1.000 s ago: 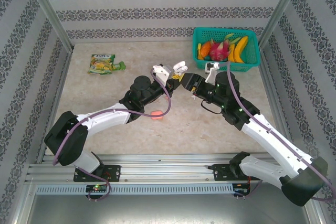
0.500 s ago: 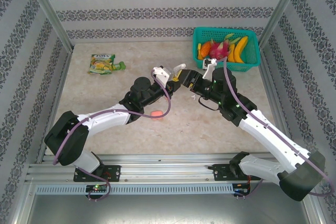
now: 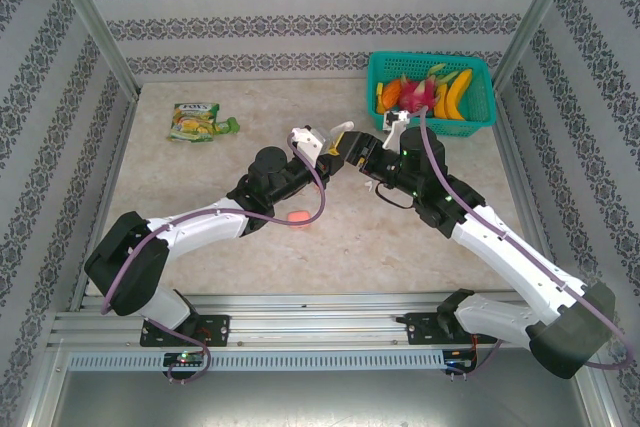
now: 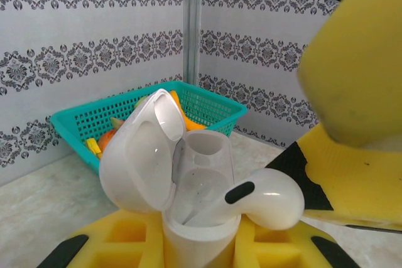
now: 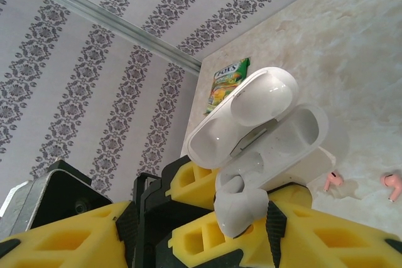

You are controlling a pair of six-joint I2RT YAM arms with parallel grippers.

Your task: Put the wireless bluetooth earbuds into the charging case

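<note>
Left wrist view: we see the white case point(image 4: 188, 180) clamped upright between the yellow pads of the left gripper point(image 4: 201, 246), held well above the table with its lid swung open. One white earbud point(image 4: 267, 200) lies crooked across the case mouth. Its stem end is down in a slot and its head hangs out over the rim, touching a yellow finger of the right gripper point(image 3: 352, 149). That gripper is part open and does not pinch the earbud; at most it rests against it.

On the right wrist view we also spot two pink earbuds point(image 5: 333, 180) lying loose on the table point(image 3: 400, 227), well apart from the case. A small pink thing point(image 3: 297, 217) on the table under the left arm is probably the second case.

Risks as we judge them:
- The earbud is tilted, so a push off the slot's line could jam it or flip it out, and up here it would drop to the table.
- A hard push could twist the case in the left grip.
- A finger could catch the open lid and snap it down on the sticking-out head.
- If the right jaws move away too soon, the unseated earbud could slide off the rim.
</note>
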